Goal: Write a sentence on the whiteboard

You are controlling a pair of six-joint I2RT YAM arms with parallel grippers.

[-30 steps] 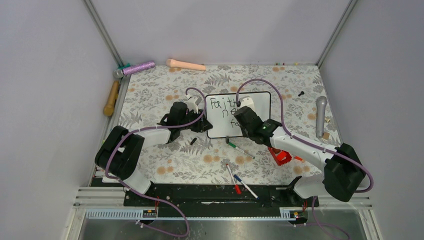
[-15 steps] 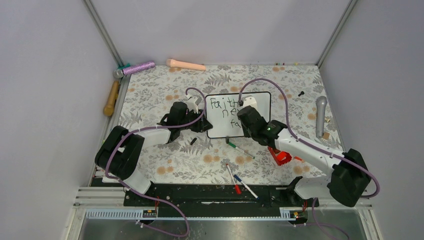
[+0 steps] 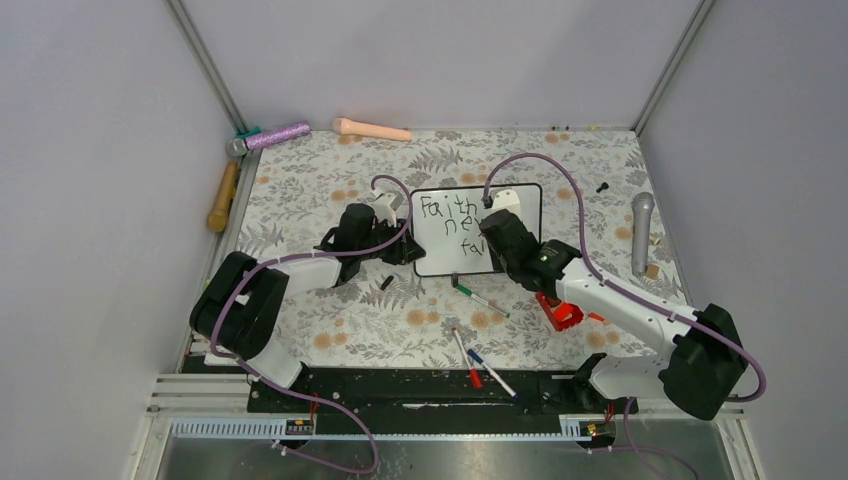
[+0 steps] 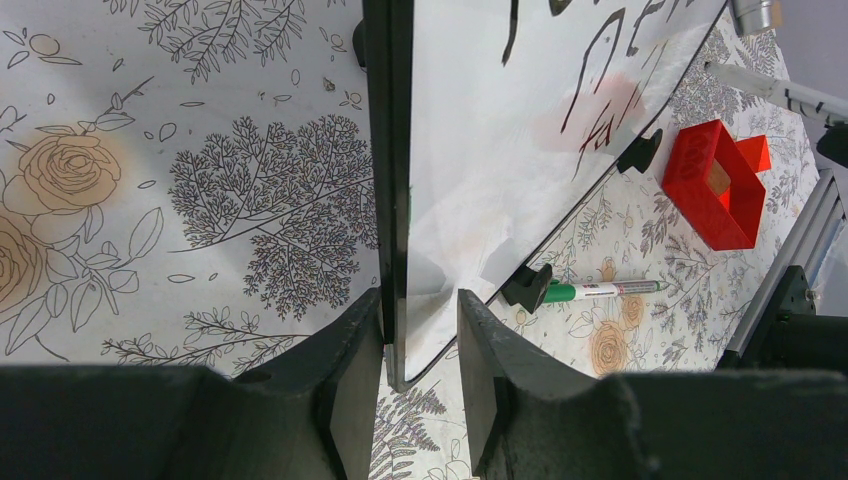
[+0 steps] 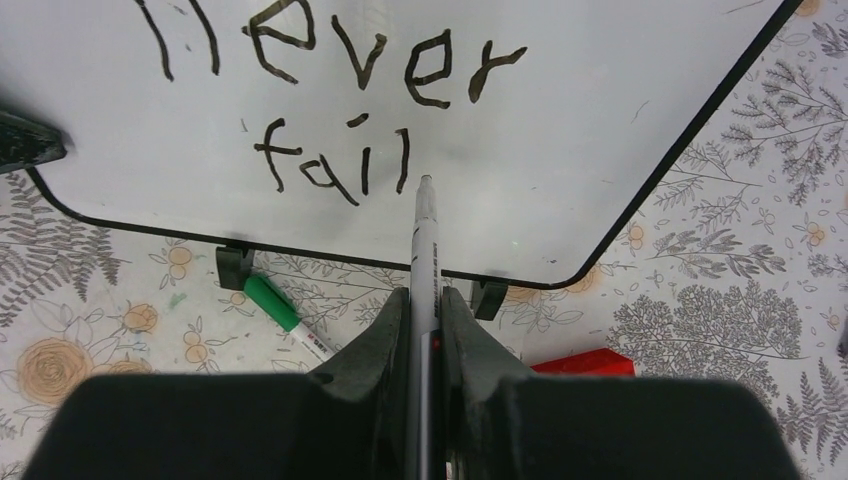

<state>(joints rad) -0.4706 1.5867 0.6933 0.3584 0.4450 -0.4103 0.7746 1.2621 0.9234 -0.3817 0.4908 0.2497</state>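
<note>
The whiteboard lies at the middle of the floral cloth, black-framed with small black feet. The sentence reads "Faith", "never" and "fail" in black marker. My right gripper is shut on a grey marker whose tip is just above the board, right of "fail". In the top view that gripper hangs over the board's lower right part. My left gripper straddles the whiteboard at its left edge near a rounded corner, one finger pressed on the frame; from above it sits at the board's left side.
A green marker lies just in front of the board, and a red-capped marker and a blue-capped marker nearer the arm bases. A red open box sits under my right arm. A grey microphone lies right; a wooden handle left.
My right gripper rose a little with the marker, and more letters of "fail" now show. The left gripper and the board stayed put.
</note>
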